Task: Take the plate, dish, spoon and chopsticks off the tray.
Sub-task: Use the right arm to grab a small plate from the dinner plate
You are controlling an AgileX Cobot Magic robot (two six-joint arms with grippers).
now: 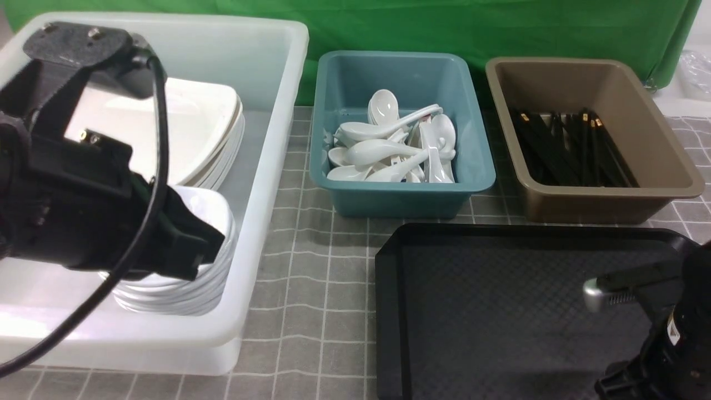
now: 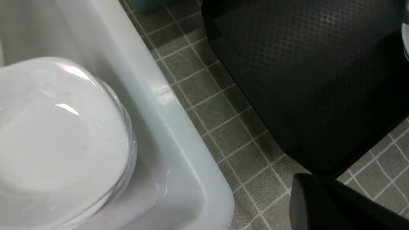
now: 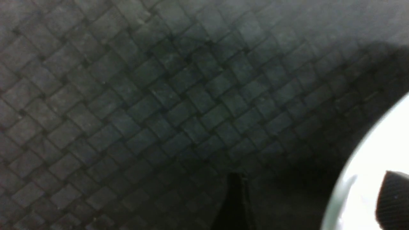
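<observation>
The black tray (image 1: 500, 289) lies at the front right, and its visible part is bare. It also shows in the left wrist view (image 2: 303, 80) and the right wrist view (image 3: 159, 95). My right gripper (image 3: 314, 201) is low over the tray. Its jaws stand wide apart across the rim of a white piece of crockery (image 3: 367, 166), and I cannot tell whether it is the plate or a dish. The right arm (image 1: 666, 333) hides it in the front view. My left gripper (image 1: 197, 253) hangs over a stack of small white dishes (image 1: 183, 289) in the white tub. Only one of its fingers (image 2: 319, 204) shows.
The white tub (image 1: 266, 166) at the left also holds stacked square plates (image 1: 189, 128). A teal tub (image 1: 477, 178) holds several white spoons (image 1: 389, 150). A brown tub (image 1: 666, 183) holds black chopsticks (image 1: 572, 150). A grey checked cloth (image 1: 311, 278) covers the table.
</observation>
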